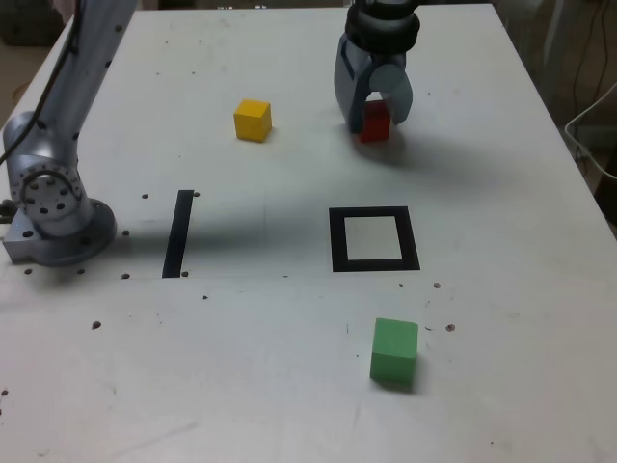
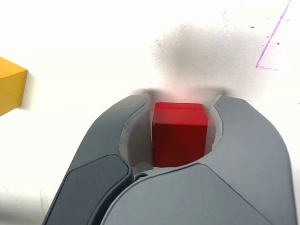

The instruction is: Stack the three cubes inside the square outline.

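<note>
Taking the square outline [image 1: 374, 239] as the clock centre in the exterior view, nearest the camera sits the green cube [image 1: 394, 352] at about six o'clock, alone on the white table [image 1: 270, 386] and apart from the outline. The outline's white middle is bare; no cube is inside it yet. A straight black strip [image 1: 178, 233] lies at nine o'clock, well apart. Farther back, the yellow cube [image 1: 253, 120] stands at roughly ten o'clock, and the red cube [image 1: 375, 122] at twelve, between the jaws of the gripper [image 1: 375, 108].

In the wrist view the gripper [image 2: 180, 136] brackets the red cube [image 2: 180, 134] on two opposite sides. The jaws look drawn in against those faces, or nearly so, though a thin gap may remain on one side, so I cannot tell whether the grip is firm. The cube seems to rest on the table. A corner of the yellow cube [image 2: 10, 89] shows at the edge.

The cubes look small, rigid and light, with flat, smooth, matte faces and crisp edges, probably wood or foam. They should not deform or break, but smooth sides could slip under a weak pinch. The best hold is on two parallel side faces, centred, about mid-height, keeping the top and bottom level for stacking.
</note>
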Action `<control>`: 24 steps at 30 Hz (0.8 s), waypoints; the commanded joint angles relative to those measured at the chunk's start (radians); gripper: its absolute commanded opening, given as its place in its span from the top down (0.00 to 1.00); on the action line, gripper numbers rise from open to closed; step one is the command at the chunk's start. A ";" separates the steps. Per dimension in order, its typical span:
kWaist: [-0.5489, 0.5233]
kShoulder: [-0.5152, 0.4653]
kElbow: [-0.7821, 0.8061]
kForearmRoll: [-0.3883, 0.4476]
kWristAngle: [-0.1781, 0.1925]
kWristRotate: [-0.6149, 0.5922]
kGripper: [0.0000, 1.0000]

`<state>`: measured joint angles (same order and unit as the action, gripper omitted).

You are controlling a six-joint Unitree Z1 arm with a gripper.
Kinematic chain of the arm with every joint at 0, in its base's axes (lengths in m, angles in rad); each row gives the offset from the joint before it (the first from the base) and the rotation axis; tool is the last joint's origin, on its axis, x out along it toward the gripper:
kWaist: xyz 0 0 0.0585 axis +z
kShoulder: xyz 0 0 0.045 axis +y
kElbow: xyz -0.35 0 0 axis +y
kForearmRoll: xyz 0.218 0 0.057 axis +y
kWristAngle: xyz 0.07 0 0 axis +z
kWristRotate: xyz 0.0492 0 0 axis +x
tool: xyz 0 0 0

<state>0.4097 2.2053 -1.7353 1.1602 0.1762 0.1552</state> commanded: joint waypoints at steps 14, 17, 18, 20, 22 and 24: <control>-0.118 -0.157 0.055 0.063 0.017 -0.003 0.62; -0.171 -0.194 0.082 0.069 0.018 -0.025 0.62; -0.189 -0.207 0.093 0.071 0.018 -0.035 0.62; -0.227 -0.233 0.114 0.071 0.017 -0.059 0.62; -0.267 -0.255 0.132 0.070 0.018 -0.087 0.62; -0.309 -0.270 0.146 0.067 0.021 -0.118 0.62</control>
<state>0.1172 1.9467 -1.5949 1.2286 0.1935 0.0479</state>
